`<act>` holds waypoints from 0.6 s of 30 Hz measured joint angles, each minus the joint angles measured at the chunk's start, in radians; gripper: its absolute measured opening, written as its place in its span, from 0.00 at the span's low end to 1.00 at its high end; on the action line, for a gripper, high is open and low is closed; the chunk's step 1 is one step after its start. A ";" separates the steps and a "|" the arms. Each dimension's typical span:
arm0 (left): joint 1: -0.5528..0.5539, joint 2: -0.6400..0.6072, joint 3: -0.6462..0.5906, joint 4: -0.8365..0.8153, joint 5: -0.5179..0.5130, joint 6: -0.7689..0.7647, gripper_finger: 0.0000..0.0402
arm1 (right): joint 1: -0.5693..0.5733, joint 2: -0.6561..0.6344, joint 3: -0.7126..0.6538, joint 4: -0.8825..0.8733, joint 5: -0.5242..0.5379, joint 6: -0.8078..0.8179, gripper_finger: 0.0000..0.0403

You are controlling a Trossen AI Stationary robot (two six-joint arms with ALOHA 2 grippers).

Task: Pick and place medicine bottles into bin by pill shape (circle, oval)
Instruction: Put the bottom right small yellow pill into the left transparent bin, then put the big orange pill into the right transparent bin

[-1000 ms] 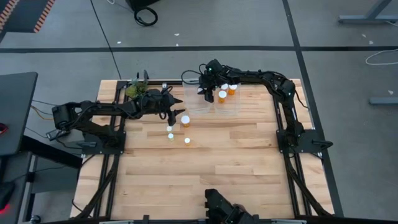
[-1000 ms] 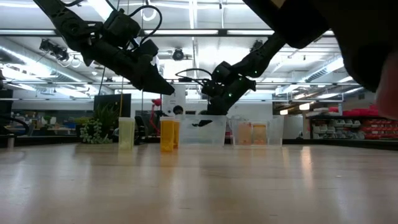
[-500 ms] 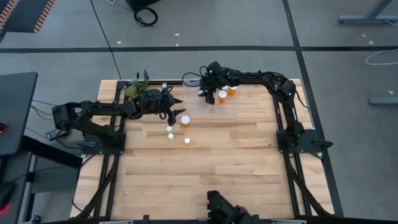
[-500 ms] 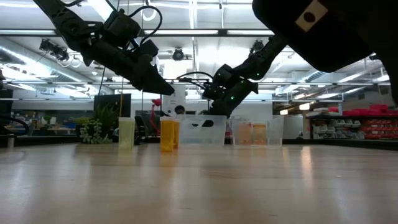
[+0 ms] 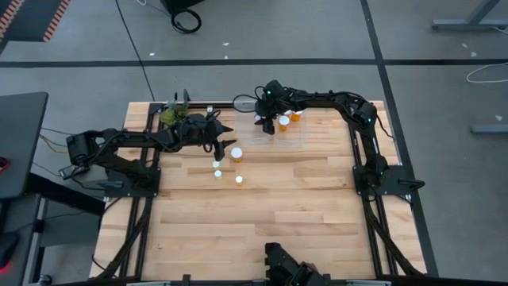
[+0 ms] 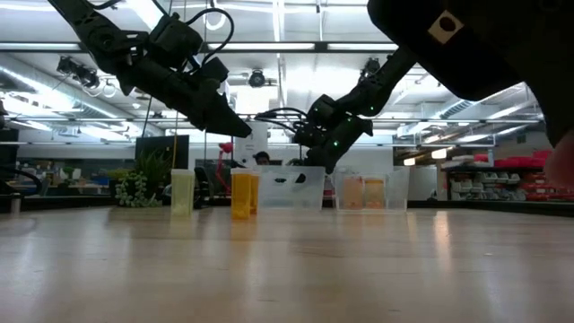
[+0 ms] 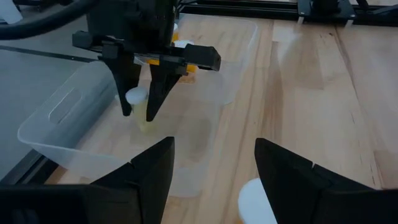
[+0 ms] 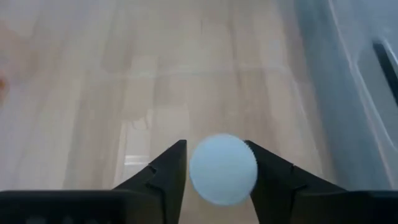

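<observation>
The right gripper's two dark fingers (image 8: 165,177) are set against either side of the round white cap of a small, pale medicine bottle (image 8: 222,169). Contact appears to be kept on both sides, though whether the hold is already loosening cannot be told. The right gripper (image 5: 265,110) is pointed down into the left clear plastic bin (image 5: 248,135), close to the table's far edge.

Compared with a second ago, this gripper has been lowered slightly into the bin. The placing step is therefore judged to be at the point of release. The right clear plastic bin (image 5: 292,140), just beside the first, already holds three white-capped bottles (image 5: 283,121).

The left gripper (image 7: 214,146) has not been moved. Its fingers are spread wide and nothing is held, and it hovers just above a wider amber white-capped bottle (image 5: 236,153) near the middle of the table's far half. Three smaller white-capped bottles (image 5: 217,169) are left standing nearby, so the sorting is judged to be unfinished.

The pale wooden plank table (image 5: 278,214) carries a green plant sprig (image 5: 171,114) at its far left corner. Around it lie a grey floor and black cables. A hall with strip lights and shelving is seen beyond.
</observation>
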 joint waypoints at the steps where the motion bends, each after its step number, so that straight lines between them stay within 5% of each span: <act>1: 0.000 0.000 0.000 0.000 0.000 0.000 0.58 | 0.000 0.000 0.000 0.003 0.000 0.000 0.42; 18: 0.000 0.000 0.000 0.000 0.000 0.001 0.58 | 0.001 -0.026 0.027 -0.009 0.028 -0.002 0.53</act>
